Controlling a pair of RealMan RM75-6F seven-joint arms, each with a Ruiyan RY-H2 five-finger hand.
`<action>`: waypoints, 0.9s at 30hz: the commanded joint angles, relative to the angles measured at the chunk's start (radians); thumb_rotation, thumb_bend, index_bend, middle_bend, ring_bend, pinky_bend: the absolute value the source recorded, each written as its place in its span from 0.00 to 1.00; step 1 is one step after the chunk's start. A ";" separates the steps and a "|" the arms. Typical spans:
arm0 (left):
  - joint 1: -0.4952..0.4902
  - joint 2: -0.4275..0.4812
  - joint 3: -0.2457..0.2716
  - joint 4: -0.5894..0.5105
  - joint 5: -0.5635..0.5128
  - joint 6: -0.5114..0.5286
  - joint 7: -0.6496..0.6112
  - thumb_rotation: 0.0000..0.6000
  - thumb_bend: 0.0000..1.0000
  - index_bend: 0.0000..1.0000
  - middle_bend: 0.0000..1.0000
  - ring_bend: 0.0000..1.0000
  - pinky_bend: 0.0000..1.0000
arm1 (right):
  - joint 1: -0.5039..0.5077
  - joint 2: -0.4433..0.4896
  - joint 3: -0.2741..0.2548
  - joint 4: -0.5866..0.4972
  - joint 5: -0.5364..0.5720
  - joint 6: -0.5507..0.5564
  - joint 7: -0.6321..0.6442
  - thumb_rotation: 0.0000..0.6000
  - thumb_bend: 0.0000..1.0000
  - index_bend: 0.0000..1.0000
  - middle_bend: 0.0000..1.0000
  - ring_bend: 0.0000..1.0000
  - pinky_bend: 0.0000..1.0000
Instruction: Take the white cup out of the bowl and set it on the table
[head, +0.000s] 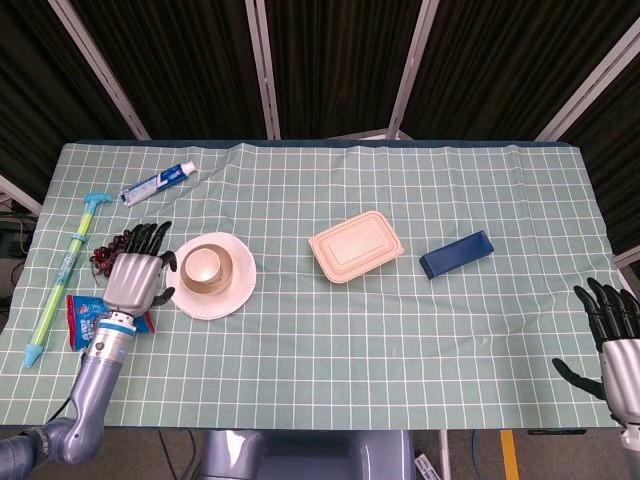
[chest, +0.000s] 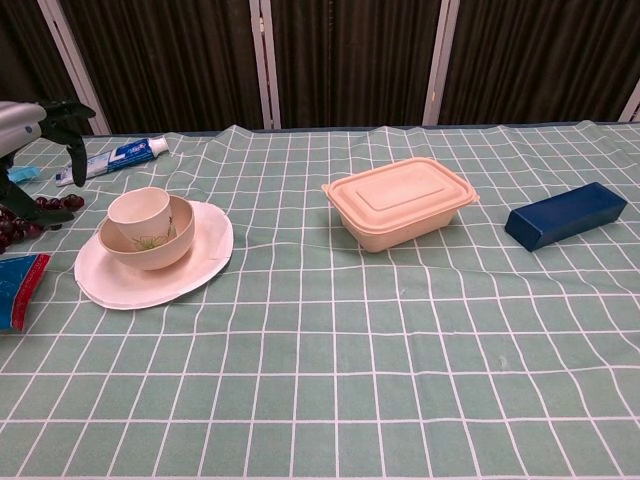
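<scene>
Green checked cloth (head: 330, 330) covers our table, and on it the cup (head: 202, 264) sits inside the bowl (head: 222, 271) on a white plate (head: 215, 303), with grapes (head: 110, 243), a snack bag (head: 82, 320) and a toothpaste tube (head: 158, 183) on the left side. Our left hand (head: 133, 276) hovers just left of the plate, fingers spread and holding nothing. Our right hand (head: 612, 345) hangs at the table's near right corner, fingers apart too, well away from the lidded box (head: 355, 246) and the blue block (head: 456, 254).

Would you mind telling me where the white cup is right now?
The cup sits in the bowl on the plate, left of table centre in the head view, just right of the left hand.
</scene>
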 joint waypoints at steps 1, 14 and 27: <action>-0.024 -0.025 -0.005 0.023 -0.034 -0.021 0.011 1.00 0.27 0.52 0.00 0.00 0.00 | 0.000 0.001 0.000 0.000 0.001 0.000 0.004 1.00 0.04 0.00 0.00 0.00 0.00; -0.113 -0.119 0.000 0.127 -0.119 -0.068 0.032 1.00 0.30 0.55 0.00 0.00 0.00 | 0.000 0.011 0.003 0.000 0.009 -0.001 0.038 1.00 0.04 0.00 0.00 0.00 0.00; -0.151 -0.162 0.019 0.169 -0.175 -0.079 0.067 1.00 0.43 0.60 0.00 0.00 0.00 | -0.001 0.016 0.004 0.002 0.011 0.000 0.057 1.00 0.04 0.00 0.00 0.00 0.00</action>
